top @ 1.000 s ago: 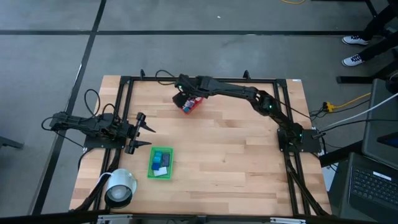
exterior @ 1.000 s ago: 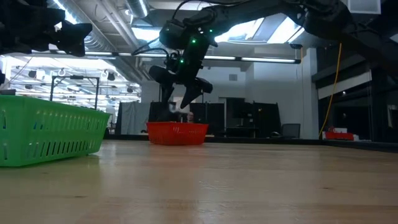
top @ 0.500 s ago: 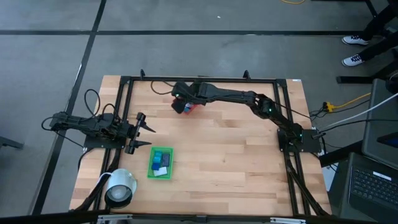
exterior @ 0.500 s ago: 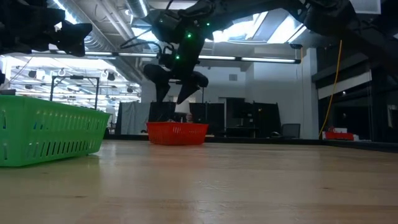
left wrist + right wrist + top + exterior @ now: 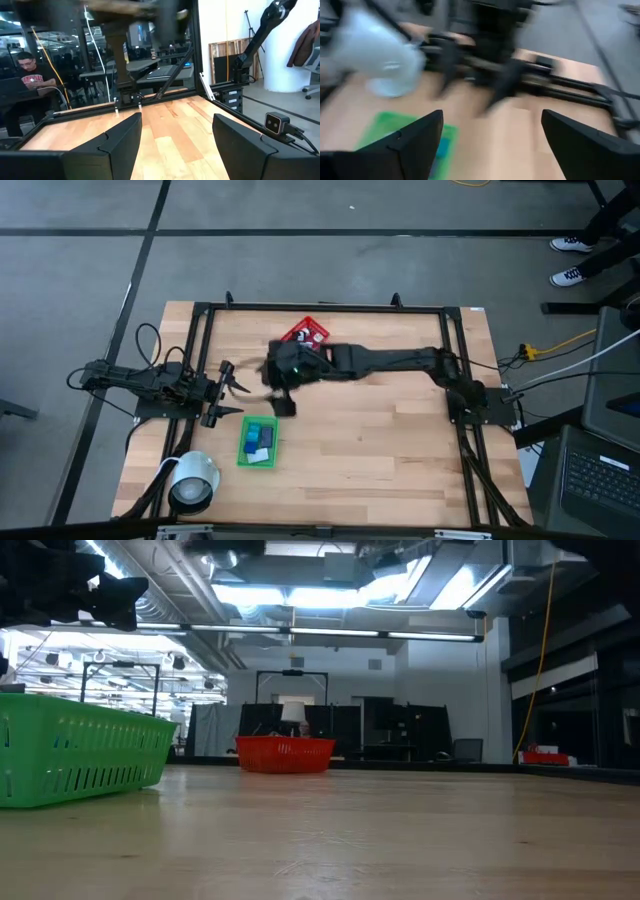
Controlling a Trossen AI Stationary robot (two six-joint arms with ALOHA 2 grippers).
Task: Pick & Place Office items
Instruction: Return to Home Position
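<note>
The green tray [image 5: 243, 456] sits near the table's near-left part and holds small blue and white office items [image 5: 259, 438]. In the right wrist view the tray [image 5: 380, 135] shows a blue piece [image 5: 442, 147]. My right gripper [image 5: 273, 392] hangs open above the table just beyond the tray's far edge, blurred; in its wrist view [image 5: 490, 150] nothing lies between its fingers. My left gripper [image 5: 228, 391] waits open at the left, beside the tray's far-left corner. The red mesh basket [image 5: 305, 333] stands by the far edge; its contents are too small to tell.
A white round lamp-like object [image 5: 193, 482] lies at the near-left corner. A black frame [image 5: 320, 308] runs round the table. In the low view the green tray [image 5: 80, 755] stands at the left and the red basket [image 5: 285, 753] far back. Bare wood spreads right of the tray.
My right gripper has swung fast from above the red basket toward the table's near-left, ending over the table beside the green tray; it has left the low view. The red basket stays in place and is now partly uncovered.
</note>
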